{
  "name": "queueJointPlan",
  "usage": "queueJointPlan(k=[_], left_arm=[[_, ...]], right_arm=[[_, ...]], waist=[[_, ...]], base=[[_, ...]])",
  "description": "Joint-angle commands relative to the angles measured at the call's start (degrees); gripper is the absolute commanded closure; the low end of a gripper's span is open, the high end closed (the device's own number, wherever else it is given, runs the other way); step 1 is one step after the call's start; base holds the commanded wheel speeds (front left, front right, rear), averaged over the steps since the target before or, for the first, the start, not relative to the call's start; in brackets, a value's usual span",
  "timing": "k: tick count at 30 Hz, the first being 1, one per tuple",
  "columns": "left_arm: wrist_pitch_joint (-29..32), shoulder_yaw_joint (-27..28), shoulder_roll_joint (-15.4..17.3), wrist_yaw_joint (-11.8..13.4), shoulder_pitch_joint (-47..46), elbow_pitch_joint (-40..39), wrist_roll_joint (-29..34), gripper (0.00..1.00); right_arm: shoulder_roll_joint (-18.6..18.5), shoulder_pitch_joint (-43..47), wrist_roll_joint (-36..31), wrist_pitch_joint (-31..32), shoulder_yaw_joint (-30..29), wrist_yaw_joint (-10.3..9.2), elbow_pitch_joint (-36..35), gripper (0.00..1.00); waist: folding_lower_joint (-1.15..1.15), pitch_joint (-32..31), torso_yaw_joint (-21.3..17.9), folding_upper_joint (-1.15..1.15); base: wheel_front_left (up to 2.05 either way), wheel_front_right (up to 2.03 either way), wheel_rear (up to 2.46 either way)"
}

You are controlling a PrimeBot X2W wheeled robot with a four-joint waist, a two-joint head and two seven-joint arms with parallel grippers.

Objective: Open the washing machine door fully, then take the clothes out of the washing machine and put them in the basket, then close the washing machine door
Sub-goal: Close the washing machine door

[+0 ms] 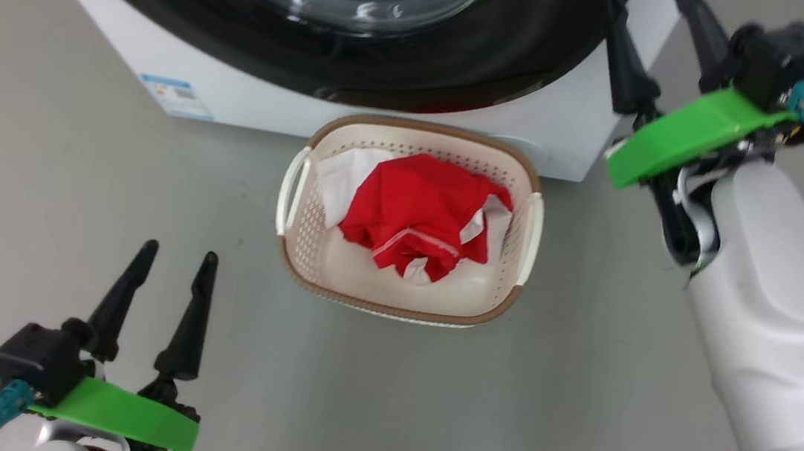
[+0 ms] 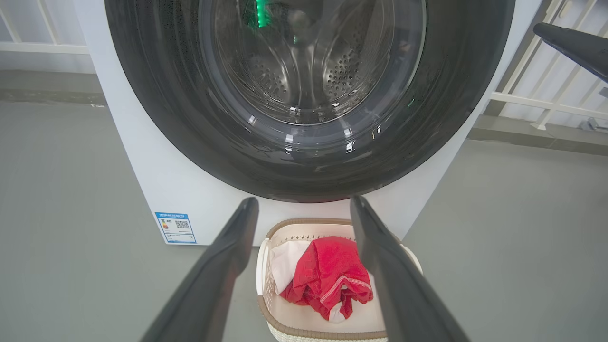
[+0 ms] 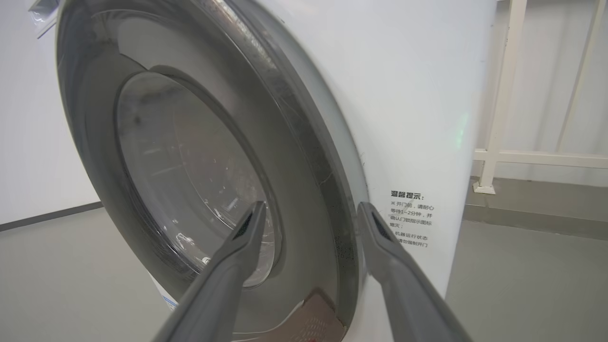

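The washing machine door [image 1: 526, 37], black-rimmed with a clear glass bowl, lies flat against the white washing machine [image 1: 237, 89]. Through the glass [image 2: 308, 61] the steel drum looks bare. The cream basket [image 1: 412, 128] stands on the floor right before the machine, with the red and white clothes [image 1: 412, 204] heaped inside. My left gripper [image 1: 171, 253] is open and holds nothing, low to the basket's left. In its wrist view it [image 2: 304, 204] points at the door [image 2: 304, 161] over the basket [image 2: 285, 327]. My right gripper [image 1: 648, 12] is open at the door's right edge [image 3: 332, 180], fingers [image 3: 311, 211] either side of the rim.
A blue energy label [image 1: 176, 97] marks the machine's lower left front, and a printed notice [image 3: 411, 218] sits on its right side. A white railing [image 3: 498, 95] runs behind and to the right. Grey floor [image 1: 77, 184] spreads around the basket.
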Motion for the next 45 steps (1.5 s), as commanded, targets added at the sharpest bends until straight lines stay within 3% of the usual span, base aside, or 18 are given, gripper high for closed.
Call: queueJointPlan(k=[1, 15, 25, 32, 45], left_arm=[[-0.7, 2.7, 1.6, -0.3, -0.4, -0.6, 0.0, 0.00], [-0.7, 4.3, 0.8, -0.3, 3.0, 1.4, 0.5, 0.00], [-0.7, 10.4, -2.7, 0.0, 8.0, -0.4, 4.9, 0.00], [-0.7, 12.6, -3.8, -0.2, 11.8, -1.3, 6.7, 0.00], [-0.7, 15.4, -4.6, -0.3, 17.2, -5.4, 9.2, 0.00]], right_arm=[[1.5, 1.8, -0.3, -0.4, 0.2, -0.06, -2.5, 0.00], [1.6, 21.5, -0.2, -0.4, -3.1, -0.06, -12.6, 0.00], [1.6, 31.9, -1.7, -0.4, -3.6, -0.06, -18.5, 0.00], [0.5, 38.7, -1.6, -0.4, -3.1, -0.06, -24.6, 0.00], [-1.1, 49.7, -2.1, -0.4, -8.6, -0.06, -34.6, 0.00]], waist=[[0.00, -2.9, -3.0, 0.00], [0.00, -11.3, -10.7, 0.00], [0.00, -16.7, -15.2, 0.00], [0.00, -19.5, -16.5, 0.00], [0.00, -22.1, -16.9, 0.00]], base=[[0.00, 0.00, 0.00], [0.00, 0.00, 0.00], [0.00, 0.00, 0.00], [0.00, 0.00, 0.00], [0.00, 0.00, 0.00]])
